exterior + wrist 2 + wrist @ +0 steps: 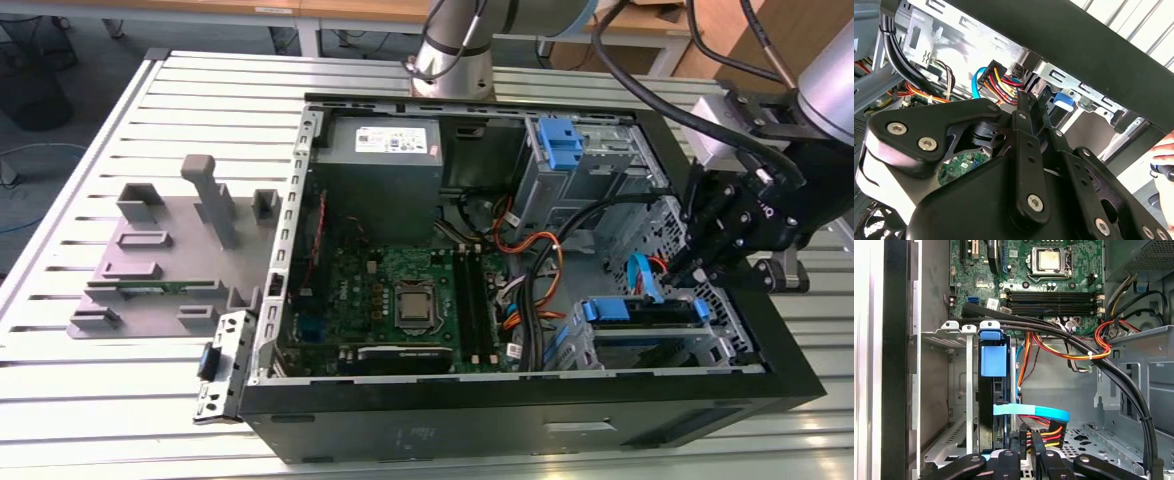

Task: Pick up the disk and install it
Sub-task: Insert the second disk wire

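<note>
The disk [638, 312], in its blue carrier, sits inside the drive cage at the case's corner towards the exterior view's right. It stands on edge in the first wrist view, where the disk [993, 360] shows its blue tab between the cage's metal rails. My black gripper [683, 272] hangs just above that cage, beside the blue data cable. In both wrist views the gripper [1025, 452] [1032, 107] has its fingers close together, shut, by the disk's cable plugs. I see nothing held between them.
The open computer case [534, 395] lies on a slatted table. Inside are the motherboard [400, 290], a grey power-supply box [380, 150], a second blue carrier [561, 140] and loose orange and black cables [534, 265]. A grey plastic stand [174, 250] stands outside, towards the exterior view's left.
</note>
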Available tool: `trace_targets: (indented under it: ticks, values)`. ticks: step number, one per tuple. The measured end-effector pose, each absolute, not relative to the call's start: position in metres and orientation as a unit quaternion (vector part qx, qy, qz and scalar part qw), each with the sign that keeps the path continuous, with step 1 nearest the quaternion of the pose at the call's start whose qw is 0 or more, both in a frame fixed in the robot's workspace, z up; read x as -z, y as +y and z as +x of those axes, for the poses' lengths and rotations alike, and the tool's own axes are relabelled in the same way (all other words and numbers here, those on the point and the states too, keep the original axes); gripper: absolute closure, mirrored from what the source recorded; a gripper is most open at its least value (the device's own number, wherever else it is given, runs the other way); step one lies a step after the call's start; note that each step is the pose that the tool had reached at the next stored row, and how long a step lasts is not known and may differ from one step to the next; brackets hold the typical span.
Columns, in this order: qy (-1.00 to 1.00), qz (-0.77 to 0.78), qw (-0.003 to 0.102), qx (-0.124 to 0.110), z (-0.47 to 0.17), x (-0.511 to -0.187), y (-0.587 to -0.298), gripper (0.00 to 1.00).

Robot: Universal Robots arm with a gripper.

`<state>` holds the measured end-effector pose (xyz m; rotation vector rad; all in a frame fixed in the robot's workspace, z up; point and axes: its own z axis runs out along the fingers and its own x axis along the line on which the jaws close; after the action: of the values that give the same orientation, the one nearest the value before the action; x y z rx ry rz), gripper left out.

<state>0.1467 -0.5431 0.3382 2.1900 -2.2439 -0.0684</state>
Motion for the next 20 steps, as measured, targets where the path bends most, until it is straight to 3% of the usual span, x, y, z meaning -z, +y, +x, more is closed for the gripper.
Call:
trace_targets:
  ticks: [5,7,15,20]
  values:
    - [-0.716,0.698,0.003,0.022,0.1467,-0.3382,-0.5431,0.77]
    - [-0.716,0.698,0.003,0.022,0.1466,-0.3382,-0.5431,0.84]
    - [-0.716,0.698,0.003,0.022,0.1466,-0.3382,-0.5431,0.84]
    - [-0.716,0.698,0.020,0.003,0.1461,-0.3383,-0.5431,0.84]
